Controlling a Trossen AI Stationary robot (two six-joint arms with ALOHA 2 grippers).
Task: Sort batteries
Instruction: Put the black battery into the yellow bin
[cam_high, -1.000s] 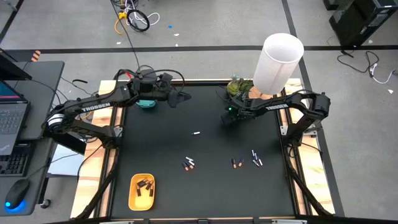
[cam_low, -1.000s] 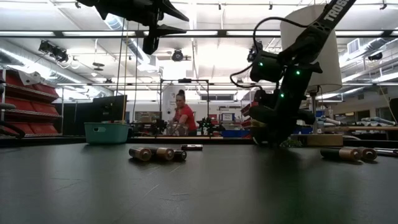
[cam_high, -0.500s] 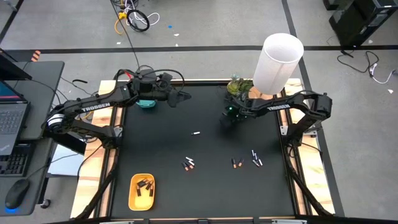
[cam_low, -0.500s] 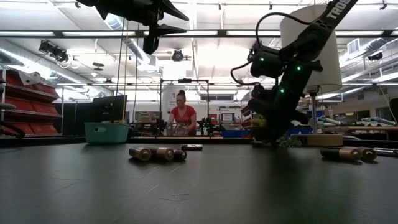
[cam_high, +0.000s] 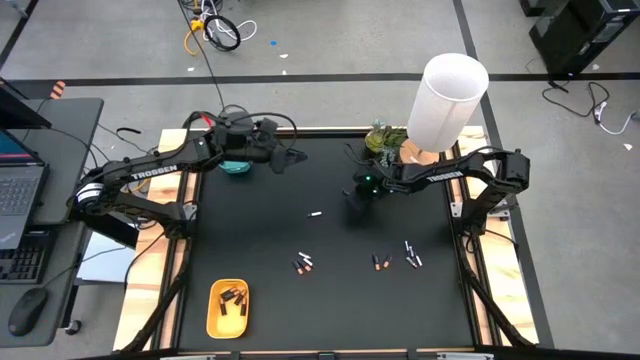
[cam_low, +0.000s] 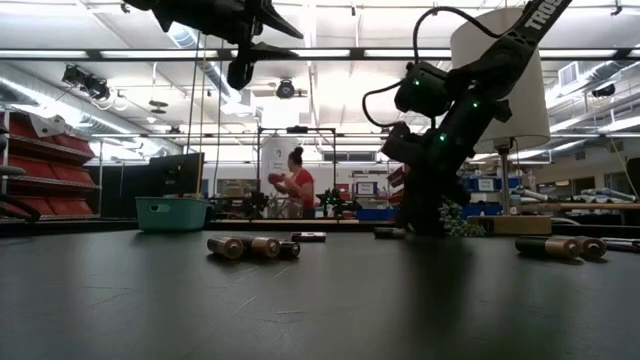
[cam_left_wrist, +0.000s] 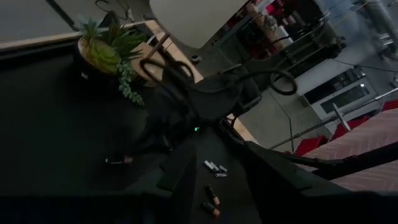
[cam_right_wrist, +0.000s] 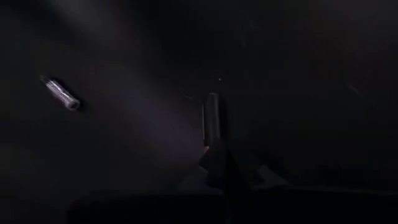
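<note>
Batteries: slim cylinders lying flat on the dark counter (cam_high: 260, 230). One pale battery (cam_high: 316, 214) lies alone at centre; a cluster (cam_high: 304, 264) lies below it, with further clusters (cam_high: 380, 262) (cam_high: 412, 253) at lower right. Several dark batteries (cam_high: 232, 298) rest in the yellow tray (cam_high: 212, 318) at lower left.

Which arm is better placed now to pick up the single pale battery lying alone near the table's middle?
Right. The right gripper hangs low just beside the pale battery; the left gripper is raised, farther back.
</note>
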